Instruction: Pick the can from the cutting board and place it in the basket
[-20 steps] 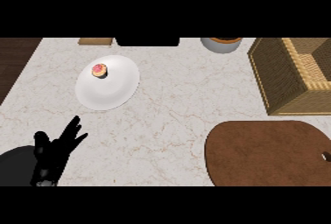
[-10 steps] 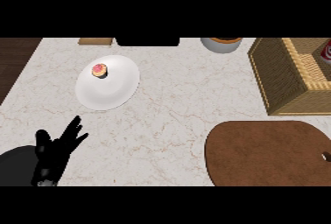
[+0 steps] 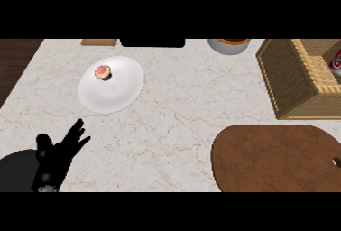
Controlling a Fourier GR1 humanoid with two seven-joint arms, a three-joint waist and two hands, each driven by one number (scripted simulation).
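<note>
The can (image 3: 335, 61) isn't on the cutting board at all; it's already inside the basket (image 3: 293, 81), up at about 2 o'clock in the view, with only a red and white sliver showing at the right edge. I can't tell whether it's standing or lying. So I'd judge the placing part done, and nothing left for a hand to fetch.

Biggest thing first: the counter (image 3: 180, 113) is pale marble with thin reddish veins. Next, the cutting board (image 3: 276, 158), a dark brown wooden oval at 4 o'clock with nothing on it. The basket is squarish tan wicker with tall woven walls. Over at 10 o'clock is a smooth white plate (image 3: 113, 88) with a small pink-topped cupcake (image 3: 102, 72) near its upper left rim. At 12 to 1 o'clock a grey bowl (image 3: 228, 46) is cut off by the edge.

The left hand (image 3: 57, 155) sits at 8 o'clock, fingers spread apart and straight, holding nothing, well apart from the basket, which lies far off toward 2 o'clock from it. The right hand isn't showing anywhere.
</note>
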